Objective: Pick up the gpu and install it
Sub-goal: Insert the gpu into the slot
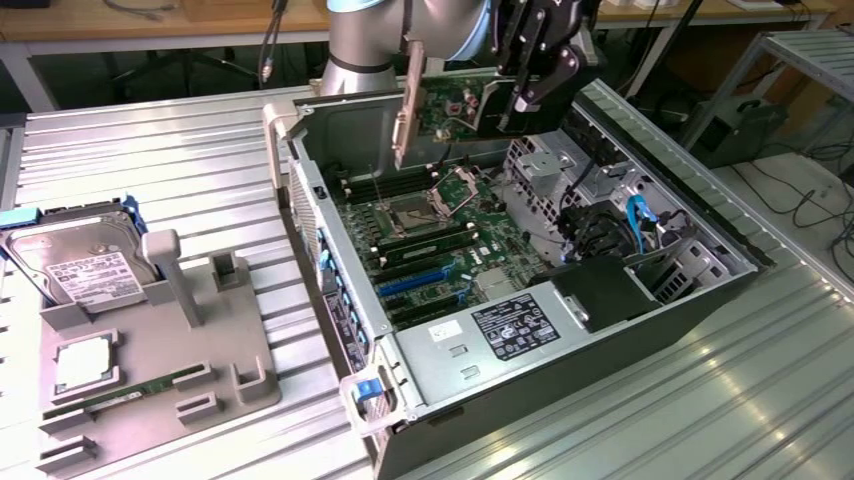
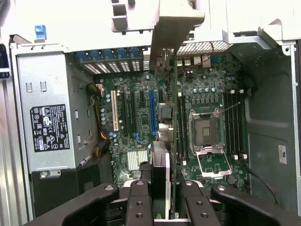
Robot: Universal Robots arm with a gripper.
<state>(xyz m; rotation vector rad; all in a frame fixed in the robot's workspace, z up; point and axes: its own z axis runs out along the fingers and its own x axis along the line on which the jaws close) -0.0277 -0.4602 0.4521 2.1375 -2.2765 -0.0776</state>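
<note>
Above the motherboard [image 1: 441, 235], gpu [image 1: 454, 110] in gripper [image 2: 162, 200]

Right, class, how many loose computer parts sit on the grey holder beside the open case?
3: a hard drive propped at the holder's far end, a CPU lying flat midway, a RAM stick slotted nearer the camera. Nothing seems hidden.

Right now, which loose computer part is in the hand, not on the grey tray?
The gpu, gripped upright by the hand over the open case; the hard drive, processor and RAM stick sit on the tray.
</note>
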